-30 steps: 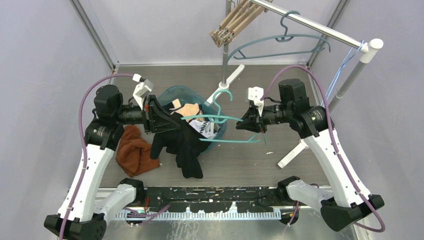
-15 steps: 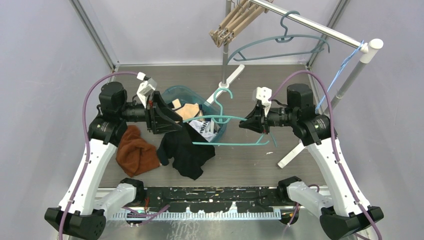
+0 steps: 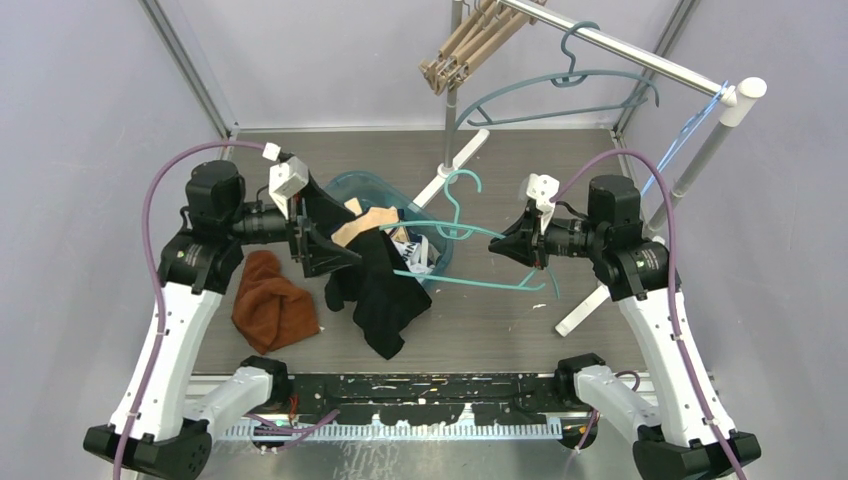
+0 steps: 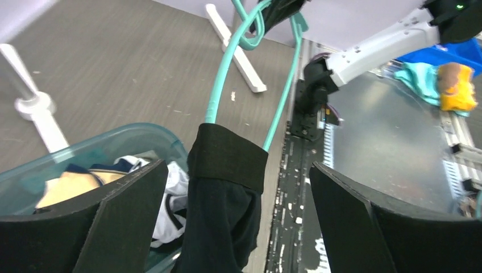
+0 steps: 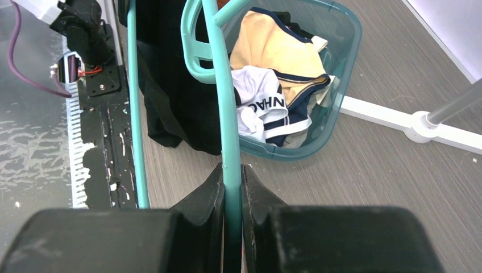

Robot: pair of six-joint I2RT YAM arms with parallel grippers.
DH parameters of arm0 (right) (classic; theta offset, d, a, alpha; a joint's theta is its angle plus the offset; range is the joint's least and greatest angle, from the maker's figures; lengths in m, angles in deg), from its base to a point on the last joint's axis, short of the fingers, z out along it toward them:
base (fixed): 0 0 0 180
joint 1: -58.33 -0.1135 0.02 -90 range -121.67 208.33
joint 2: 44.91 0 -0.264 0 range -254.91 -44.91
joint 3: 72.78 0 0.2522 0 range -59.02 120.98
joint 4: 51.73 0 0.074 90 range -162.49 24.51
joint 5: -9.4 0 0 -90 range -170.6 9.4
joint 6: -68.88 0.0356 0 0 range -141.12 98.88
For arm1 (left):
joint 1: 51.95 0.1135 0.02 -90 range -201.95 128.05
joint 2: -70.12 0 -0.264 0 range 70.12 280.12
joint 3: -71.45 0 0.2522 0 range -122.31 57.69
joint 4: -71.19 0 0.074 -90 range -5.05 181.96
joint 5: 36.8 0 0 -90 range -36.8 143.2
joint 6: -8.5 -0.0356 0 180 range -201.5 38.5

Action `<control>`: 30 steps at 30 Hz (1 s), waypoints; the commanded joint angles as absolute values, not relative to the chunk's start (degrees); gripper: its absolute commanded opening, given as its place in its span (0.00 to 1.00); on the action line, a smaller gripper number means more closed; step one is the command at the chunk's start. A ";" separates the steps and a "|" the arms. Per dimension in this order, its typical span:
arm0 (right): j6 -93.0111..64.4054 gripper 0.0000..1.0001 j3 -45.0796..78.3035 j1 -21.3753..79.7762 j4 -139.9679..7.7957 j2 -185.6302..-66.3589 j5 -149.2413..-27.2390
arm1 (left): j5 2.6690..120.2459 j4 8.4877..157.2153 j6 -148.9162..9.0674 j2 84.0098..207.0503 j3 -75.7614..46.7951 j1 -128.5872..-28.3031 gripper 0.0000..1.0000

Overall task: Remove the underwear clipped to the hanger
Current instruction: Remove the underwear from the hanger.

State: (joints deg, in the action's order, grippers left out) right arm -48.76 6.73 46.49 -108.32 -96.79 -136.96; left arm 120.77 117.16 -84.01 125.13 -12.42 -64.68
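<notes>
Near the bin [image 5: 306,152], right end effector [image 5: 231,170] pinching hanger [image 5: 227,114], left end effector [image 4: 236,170] splayed around underwear [image 4: 219,216]

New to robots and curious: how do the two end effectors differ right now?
The left end effector stands wide open, gripping nothing; the right end effector is shut on the teal hanger. The black underwear hangs between the left one's jaws; only the hanger's rod sits between the right one's. Both are black.
</notes>
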 commanded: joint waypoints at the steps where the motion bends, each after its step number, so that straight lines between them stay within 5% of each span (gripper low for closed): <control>1: -47.00 0.01 7.95 47.54 -104.80 -94.55 -136.59 | 111.94 130.86 -98.72 122.41 -18.14 -64.45 0.98; 18: -45.10 0.01 16.24 49.25 -108.21 -94.29 -134.71 | 98.29 141.57 -109.86 119.42 -12.70 -64.47 1.00; 30: -44.68 0.01 16.30 50.63 -108.51 -94.52 -138.33 | 106.54 124.50 -98.73 119.95 -5.81 -64.50 0.72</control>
